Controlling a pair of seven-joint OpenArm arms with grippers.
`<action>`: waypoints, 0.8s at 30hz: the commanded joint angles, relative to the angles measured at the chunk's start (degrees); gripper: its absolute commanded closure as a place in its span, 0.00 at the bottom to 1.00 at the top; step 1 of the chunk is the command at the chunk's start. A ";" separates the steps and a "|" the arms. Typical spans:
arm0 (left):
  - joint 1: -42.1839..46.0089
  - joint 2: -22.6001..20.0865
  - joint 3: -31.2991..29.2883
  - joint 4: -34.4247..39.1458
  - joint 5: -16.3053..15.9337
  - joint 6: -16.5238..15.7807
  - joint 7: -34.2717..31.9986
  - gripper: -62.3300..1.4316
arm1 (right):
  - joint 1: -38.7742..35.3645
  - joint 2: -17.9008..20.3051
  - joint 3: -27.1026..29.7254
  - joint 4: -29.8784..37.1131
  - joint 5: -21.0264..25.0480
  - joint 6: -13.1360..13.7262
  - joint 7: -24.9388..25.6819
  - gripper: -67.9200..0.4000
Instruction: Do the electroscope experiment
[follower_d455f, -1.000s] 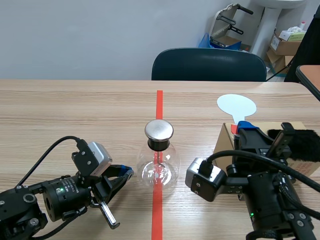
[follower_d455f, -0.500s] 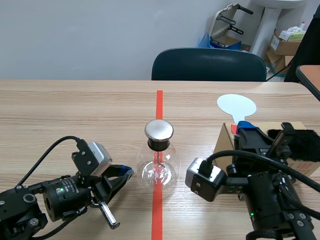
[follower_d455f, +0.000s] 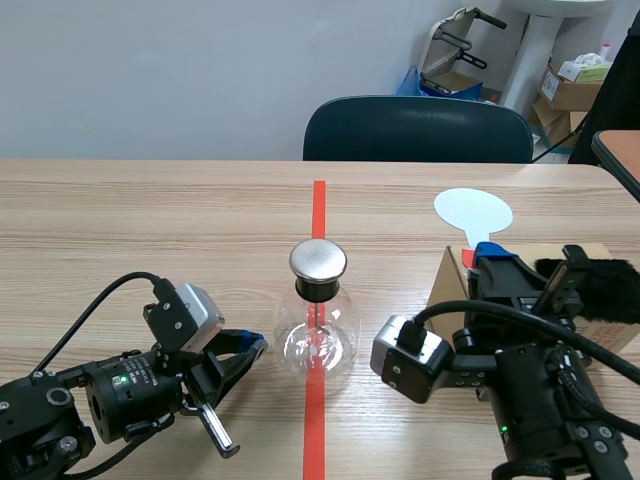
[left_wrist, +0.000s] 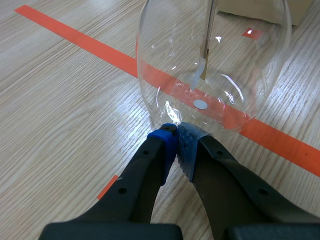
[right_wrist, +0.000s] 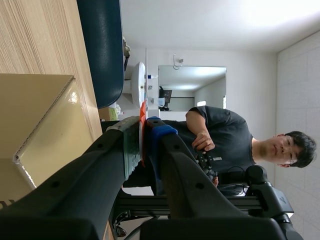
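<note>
Scene view: the electroscope (follower_d455f: 318, 320) stands on the tape line, and my right gripper (follower_d455f: 490, 258) holds the white paddle (follower_d455f: 473, 212) upright. Left wrist view: my left gripper (left_wrist: 176, 135) is closed, empty, just beside the glass. Right wrist view: the paddle is clamped between the fingers. I should bring it to the cap (follower_d455f: 318, 260) slowly.

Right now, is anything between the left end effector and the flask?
Nothing. The left wrist view shows the shut left end effector right at the flask's lower wall; whether they touch is unclear.
</note>
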 joint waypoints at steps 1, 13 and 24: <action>-0.15 0.13 -0.11 0.83 -0.35 -0.11 -0.81 0.93 | 0.96 0.13 0.44 0.85 -0.02 -0.59 0.00 0.97; -0.15 0.11 -0.11 0.83 -0.35 -0.11 -0.79 0.93 | 0.96 0.13 0.44 0.85 -0.02 -0.57 0.00 0.97; -0.13 0.11 -0.11 0.83 -0.33 -0.11 -0.81 0.93 | -0.04 0.28 0.61 0.87 0.02 -3.80 1.73 0.97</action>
